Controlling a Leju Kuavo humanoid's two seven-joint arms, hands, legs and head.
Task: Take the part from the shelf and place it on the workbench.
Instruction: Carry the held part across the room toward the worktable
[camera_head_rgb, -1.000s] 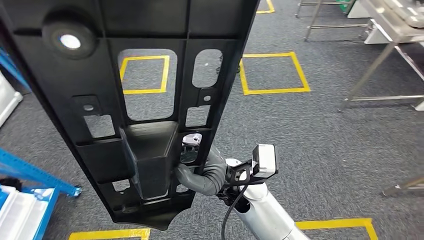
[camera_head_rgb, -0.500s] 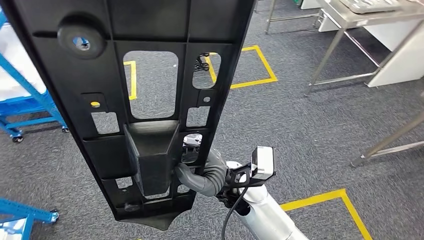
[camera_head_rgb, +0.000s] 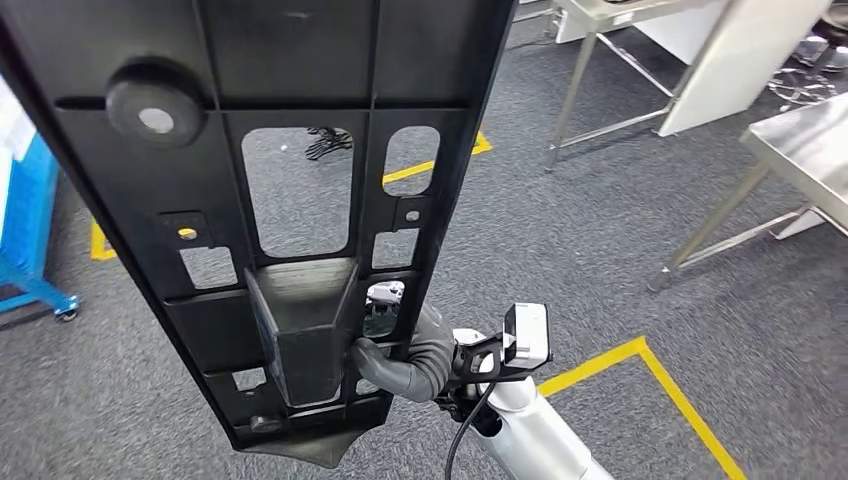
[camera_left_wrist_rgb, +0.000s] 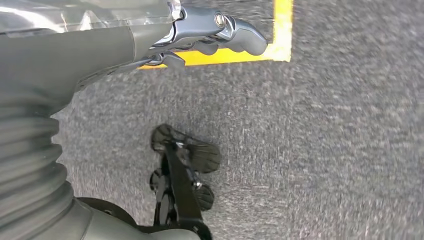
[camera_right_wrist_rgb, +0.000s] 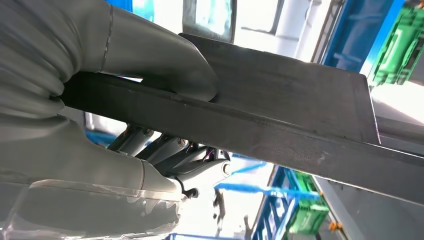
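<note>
A large black plastic panel (camera_head_rgb: 290, 200) with cut-out windows and a box-shaped pocket stands upright close in front of me. My right hand (camera_head_rgb: 400, 350) grips its lower right edge, thumb on one face and fingers behind. In the right wrist view the thick grey thumb (camera_right_wrist_rgb: 165, 60) presses on the panel's edge (camera_right_wrist_rgb: 280, 120), and the darker fingers (camera_right_wrist_rgb: 170, 155) clamp from the other side. My left hand (camera_left_wrist_rgb: 210, 32) hangs over grey carpet, fingers curled in with nothing in them.
Steel-legged workbenches (camera_head_rgb: 800, 150) stand ahead on the right, with another table leg (camera_head_rgb: 570, 90) at upper centre. A blue shelf frame (camera_head_rgb: 30, 230) is at the left. Yellow floor tape (camera_head_rgb: 650, 380) marks squares on the grey carpet. A black cable bundle (camera_head_rgb: 325, 140) lies on the floor.
The whole scene has swung: the camera turned, so the benches moved closer on the right and the blue shelf shifted left. The panel stays held the same way in my right hand.
</note>
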